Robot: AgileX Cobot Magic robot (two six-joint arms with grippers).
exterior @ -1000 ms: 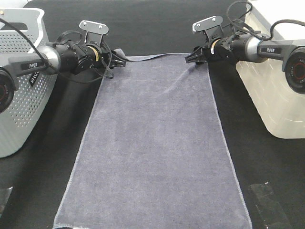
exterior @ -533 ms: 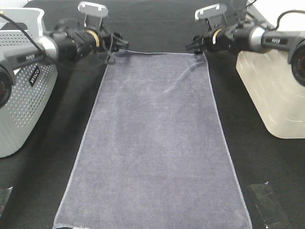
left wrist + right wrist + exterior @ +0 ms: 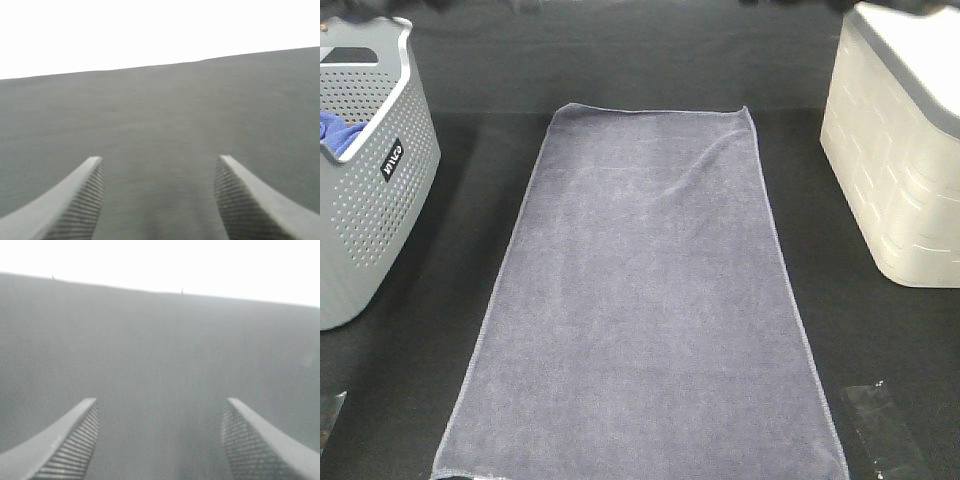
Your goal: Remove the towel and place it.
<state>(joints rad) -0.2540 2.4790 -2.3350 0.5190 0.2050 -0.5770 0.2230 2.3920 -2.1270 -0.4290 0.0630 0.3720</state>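
Both sets of fingers, left gripper point(image 3: 159, 200) and right gripper point(image 3: 159, 440), stand wide and hold nothing. Slate-grey towel point(image 3: 645, 300) lies flat down the frame's centre on the black desk point(image 3: 880, 350), between grey perforated basket point(image 3: 370, 200) and cream bin point(image 3: 895, 170), judged deliberately spread.

High camera looks steeply down at the table point(image 3: 650, 70); wrist cameras look nearly level from well above it.

Black worktop point(image 3: 640, 80) carries towel point(image 3: 640, 300) spread flat mid-surface, grey perforated basket point(image 3: 380, 220) at one side, cream bin point(image 3: 895, 190) opposite, clear plastic scrap point(image 3: 885, 430) near front edge.
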